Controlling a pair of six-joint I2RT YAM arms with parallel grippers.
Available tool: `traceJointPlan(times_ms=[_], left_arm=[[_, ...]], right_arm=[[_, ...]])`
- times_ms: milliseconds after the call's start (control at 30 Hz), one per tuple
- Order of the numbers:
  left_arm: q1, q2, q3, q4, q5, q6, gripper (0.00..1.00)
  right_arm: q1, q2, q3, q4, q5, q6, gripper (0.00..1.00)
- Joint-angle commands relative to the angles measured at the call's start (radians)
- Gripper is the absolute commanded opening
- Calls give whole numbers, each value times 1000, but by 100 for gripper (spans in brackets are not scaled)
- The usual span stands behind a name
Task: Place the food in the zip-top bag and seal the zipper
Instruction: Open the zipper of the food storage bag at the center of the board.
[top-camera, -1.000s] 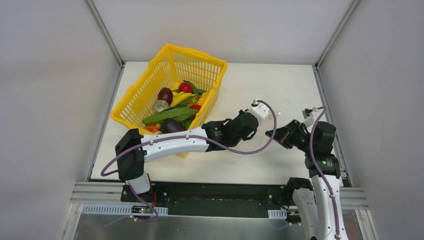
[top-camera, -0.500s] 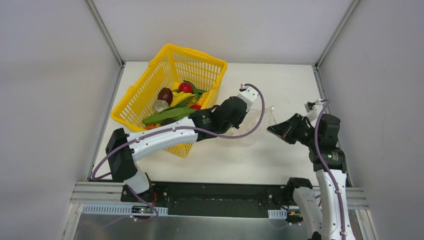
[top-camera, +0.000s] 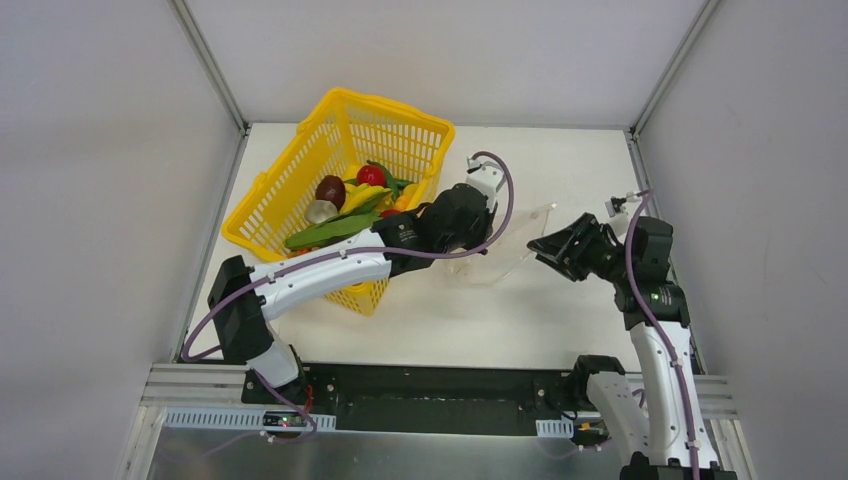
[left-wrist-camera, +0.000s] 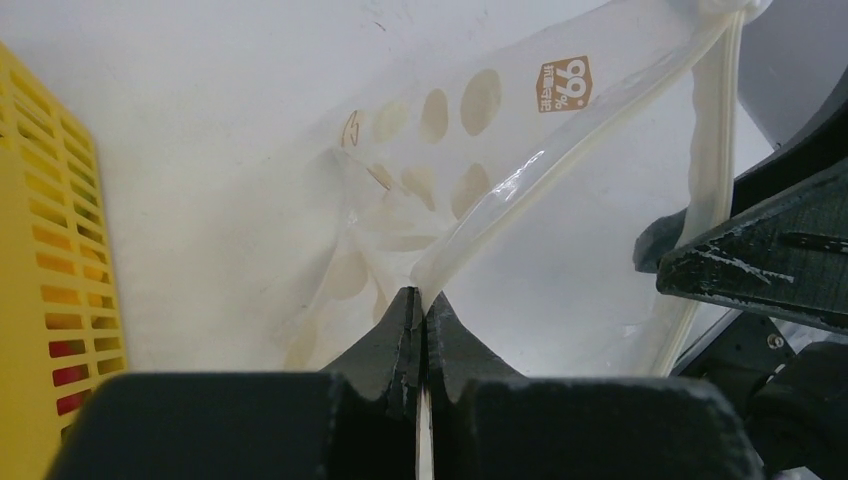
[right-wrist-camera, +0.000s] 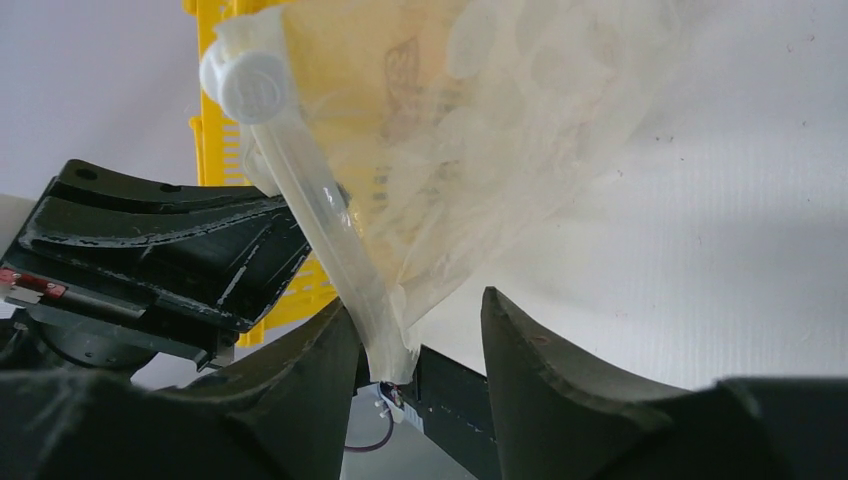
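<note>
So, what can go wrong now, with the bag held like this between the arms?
1. The right gripper stands open around the zipper, so only the left gripper, shut on that strip, holds the zip-top bag; it may sag or slip.
2. The bag's mouth looks open, but the food lies in the yellow basket, so loading may be hard.

From above, the white left arm (top-camera: 320, 272) covers the near corner of the yellow plastic mesh basket (top-camera: 395, 135) and some of the glossy toy fruits and vegetables (top-camera: 345, 203). Its wrist hides part of the clear dotted plastic bag (top-camera: 510, 250). In the left wrist view the left gripper (left-wrist-camera: 418, 320) hides only the bit of the edge between its fingers. In the right wrist view the bag runs off the top, and whether the right gripper (right-wrist-camera: 415, 310) touches the press-seal strip (right-wrist-camera: 318, 220) cannot be told.
</note>
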Motion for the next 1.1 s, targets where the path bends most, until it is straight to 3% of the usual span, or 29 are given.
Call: traceJointPlan(times_ms=[0,133,400,433,533,700,733,767,833,933,1000,1067], left_arm=[[8,-53,18,50,-15,-80,0],[9,-33,36,58,-1,-108,0],[16,-20,52,25,-76,-156,0],[22,-24,52,18,-73,-159,0],[32,-40,42,9,-92,-152,0],[81,-68,16,4,-70,-153,0],[96,-64,18,16,-37,-140,0],[110,-56,22,31,8,-115,9],[144,-25,71,13,108,-63,42],[193,25,172,-88,238,-26,66],[224,63,267,-189,353,-68,70],[228,84,340,-278,372,-99,71]], right_arm=[[25,18,81,-15,65,-8,50],[137,39,91,10,127,29,51],[454,67,112,-38,596,112,45],[472,64,110,-31,615,120,42],[502,96,132,-31,633,113,19],[513,132,157,-24,628,89,0],[512,139,167,-13,634,84,0],[513,152,182,-6,651,77,0],[512,192,223,-2,723,56,0],[505,303,319,-37,800,34,0],[492,400,401,-83,747,61,0],[490,489,477,-148,652,112,0]])
